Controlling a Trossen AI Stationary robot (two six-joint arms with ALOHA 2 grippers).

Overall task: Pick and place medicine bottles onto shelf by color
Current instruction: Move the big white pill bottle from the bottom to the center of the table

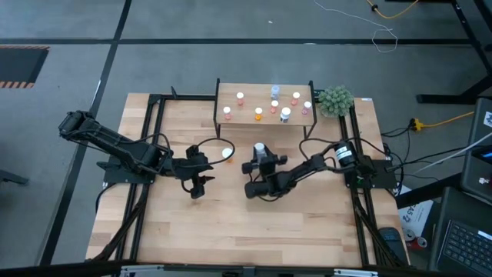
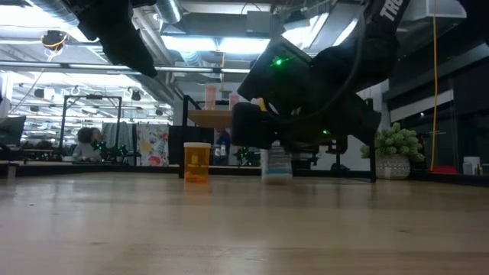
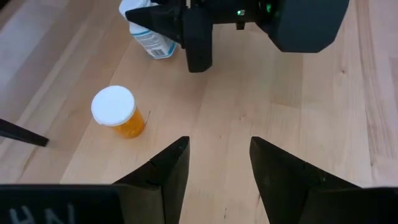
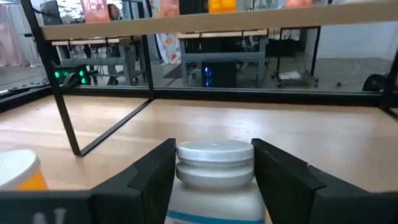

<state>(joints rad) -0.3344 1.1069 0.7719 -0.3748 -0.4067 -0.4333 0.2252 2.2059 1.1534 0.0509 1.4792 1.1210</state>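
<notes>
My table (image 1: 254,223) is light wood, set on a black frame (image 1: 146,192); around it lies a grey floor (image 1: 192,54) crossed by dark lines; a dark grey mat with a striped border sits at the floor's left edge; a yellow cable (image 1: 442,119) and a white cord (image 1: 384,35) trail across the right side; a laptop (image 1: 469,246) stands at the lower right; level across my table I see ceiling strip lights (image 2: 221,46), exposed ducts (image 2: 164,11) and distant workbenches (image 2: 46,153) in an open hall.
</notes>
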